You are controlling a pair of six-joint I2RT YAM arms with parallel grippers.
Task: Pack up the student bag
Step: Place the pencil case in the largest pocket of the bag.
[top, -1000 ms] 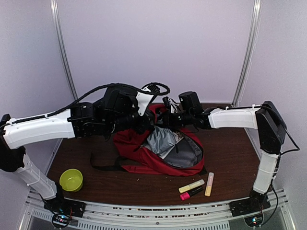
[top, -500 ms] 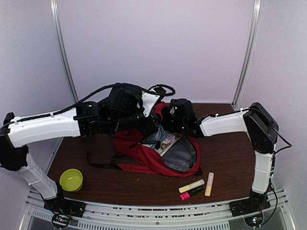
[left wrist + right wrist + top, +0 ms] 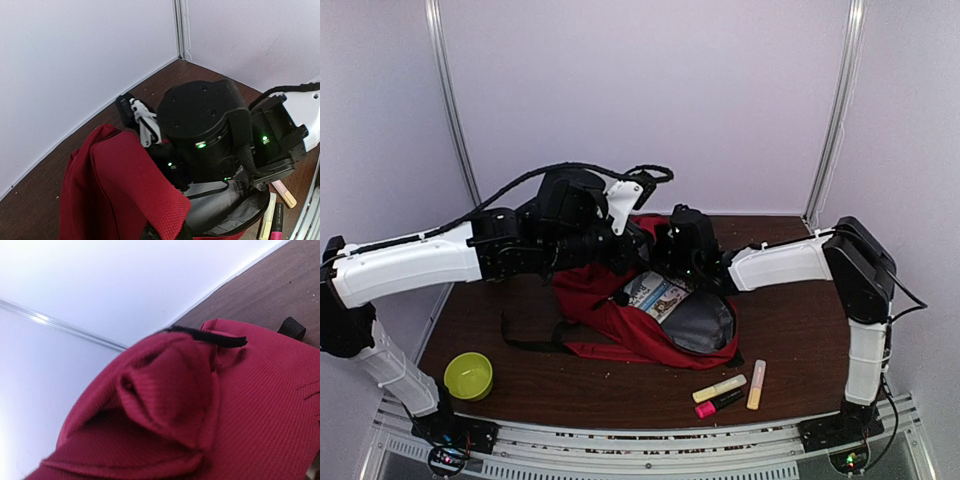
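Note:
The student bag [image 3: 605, 315] is a large red backpack lying mid-table, its grey-lined mouth [image 3: 705, 320] facing right. A printed booklet [image 3: 655, 293] lies in that mouth. My left gripper [image 3: 623, 262] is shut on the bag's upper red rim and holds it up; in the left wrist view the red fabric [image 3: 150, 195] is pinched between the fingers [image 3: 167, 231]. My right gripper [image 3: 660, 258] sits at the top of the bag's mouth, just right of the left one. Its wrist view shows red bag fabric [image 3: 200, 405], a black strap, the walls and some table, but its fingers are hidden.
Three highlighters lie in front of the bag: yellow [image 3: 720, 387], pink [image 3: 717, 403] and orange [image 3: 756, 384]. A green bowl [image 3: 468, 375] stands at the front left. A black strap [image 3: 535, 348] trails left of the bag. Walls close off the back and sides.
The right arm has swung left and down to the bag's mouth. The booklet now shows in the opening. The left gripper has kept its hold on the rim.

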